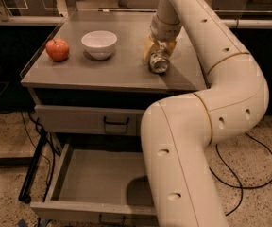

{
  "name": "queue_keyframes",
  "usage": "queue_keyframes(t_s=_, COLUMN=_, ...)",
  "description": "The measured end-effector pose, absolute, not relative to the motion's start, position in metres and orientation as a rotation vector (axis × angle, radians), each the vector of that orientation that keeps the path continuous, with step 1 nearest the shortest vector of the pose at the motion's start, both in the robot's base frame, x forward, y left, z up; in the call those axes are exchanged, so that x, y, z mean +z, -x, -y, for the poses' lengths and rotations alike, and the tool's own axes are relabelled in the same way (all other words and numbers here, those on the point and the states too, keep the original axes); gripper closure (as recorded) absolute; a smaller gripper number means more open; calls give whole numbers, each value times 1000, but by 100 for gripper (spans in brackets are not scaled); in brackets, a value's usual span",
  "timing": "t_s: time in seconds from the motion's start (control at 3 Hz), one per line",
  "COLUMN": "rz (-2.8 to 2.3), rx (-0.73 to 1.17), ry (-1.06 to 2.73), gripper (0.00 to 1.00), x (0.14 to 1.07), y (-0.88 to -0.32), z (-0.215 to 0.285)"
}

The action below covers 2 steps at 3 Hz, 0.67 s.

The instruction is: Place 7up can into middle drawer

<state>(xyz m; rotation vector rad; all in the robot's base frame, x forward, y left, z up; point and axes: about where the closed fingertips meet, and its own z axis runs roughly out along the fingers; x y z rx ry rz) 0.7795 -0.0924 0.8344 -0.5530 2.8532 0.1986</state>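
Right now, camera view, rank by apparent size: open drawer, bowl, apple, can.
1. Open grey metal middle drawer.
2. Round white bowl.
3. Red apple, small silvery 7up can: alike; gripper on tabletop covers part of can.

One arm: thick cream-white tubular shells, glossy, rounded joints, thin tan seam rings, small dark oval recesses along it. Its tool, yellowish, is low over the worktop's right half.

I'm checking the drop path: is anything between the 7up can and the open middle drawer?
Nothing visible. The pincer is at the 7up can on the countertop; the middle drawer looks bare where visible, though the robot's arm hides its right part.
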Motion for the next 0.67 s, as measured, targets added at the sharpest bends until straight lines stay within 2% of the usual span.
queue_keyframes(t_s=0.33, rz=-2853, rx=199, ry=553, gripper=99, x=834, y=-780, z=92)
queue_keyframes(t_s=0.67, rz=-2853, rx=199, ry=553, gripper=100, x=834, y=-780, z=92)
